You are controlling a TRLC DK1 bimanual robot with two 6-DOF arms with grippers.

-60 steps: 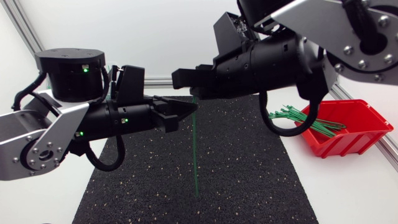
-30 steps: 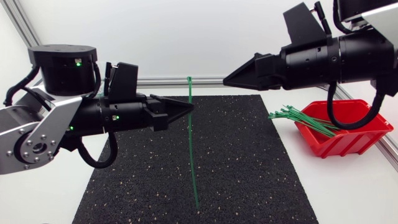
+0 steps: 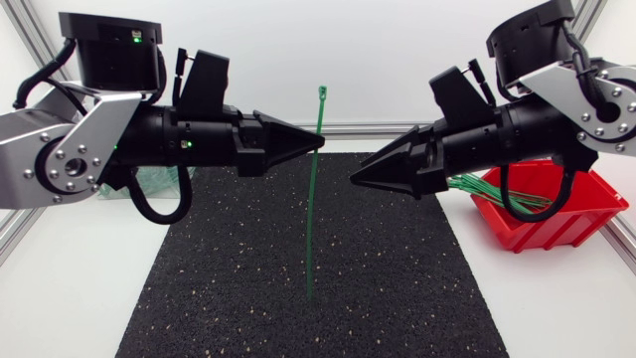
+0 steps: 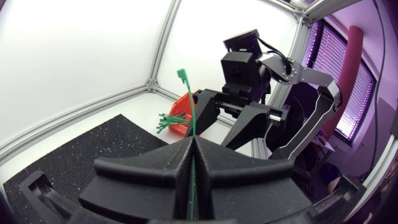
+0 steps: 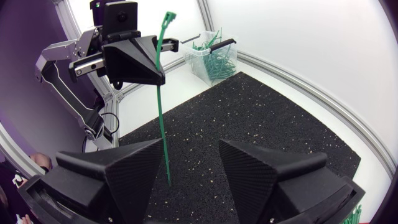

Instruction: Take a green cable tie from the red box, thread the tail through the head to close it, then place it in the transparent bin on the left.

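A green cable tie (image 3: pixel 312 209) hangs upright over the black mat, head end up, still straight and unlooped. My left gripper (image 3: pixel 316 144) is shut on it near its upper part; the left wrist view shows the tie (image 4: pixel 192 118) rising from between the closed fingertips (image 4: pixel 191 142). My right gripper (image 3: pixel 356 179) points at the tie from the right, a short gap away. In the right wrist view its fingers (image 5: pixel 134 165) stand apart with nothing between them, and the tie (image 5: pixel 160 106) hangs ahead of them. The red box (image 3: pixel 556 214) holds several green ties (image 3: pixel 487 189).
The transparent bin (image 5: pixel 211 55) with several green ties stands at the far left, mostly hidden behind my left arm (image 3: pixel 149 139) in the head view. A black speckled mat (image 3: pixel 238 288) covers the middle of the table. An aluminium frame rail runs along the back edge.
My right gripper has let go of the tie's top, opened and drawn back to the right. My left gripper has risen with the tie, whose head now stands above it.
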